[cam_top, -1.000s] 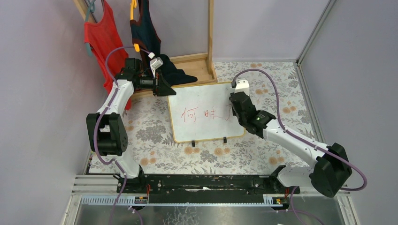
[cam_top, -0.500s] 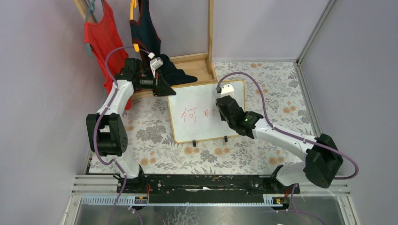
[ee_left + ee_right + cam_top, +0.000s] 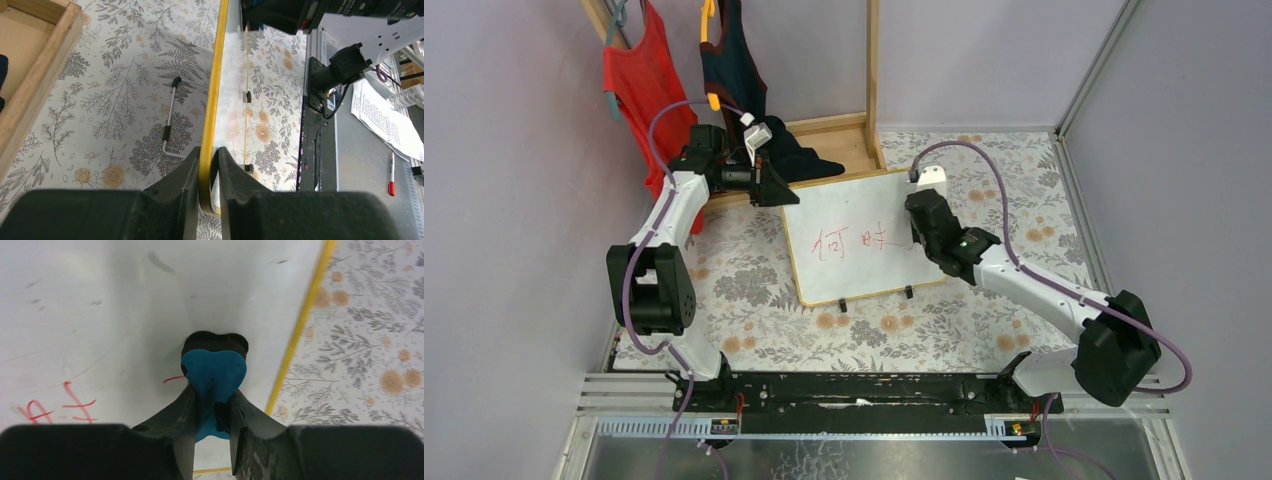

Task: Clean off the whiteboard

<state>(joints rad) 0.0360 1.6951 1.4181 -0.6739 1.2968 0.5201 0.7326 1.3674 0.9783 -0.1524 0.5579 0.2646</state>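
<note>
Right end effector (image 3: 212, 407): fingers closed tight on a blue eraser (image 3: 214, 370), which is pressed against the whiteboard (image 3: 849, 275) face, right of centre in the top view. The whiteboard sits on the floral worktop (image 3: 754, 285) at mid-frame, with two black feet (image 3: 843, 304) at its lower edge. Red characters (image 3: 849, 241) lie left of the eraser, one short stroke beside it. Farther back, upper left: left end effector (image 3: 209, 167) pinched shut on the board's yellow frame (image 3: 212, 90) at the corner.
</note>
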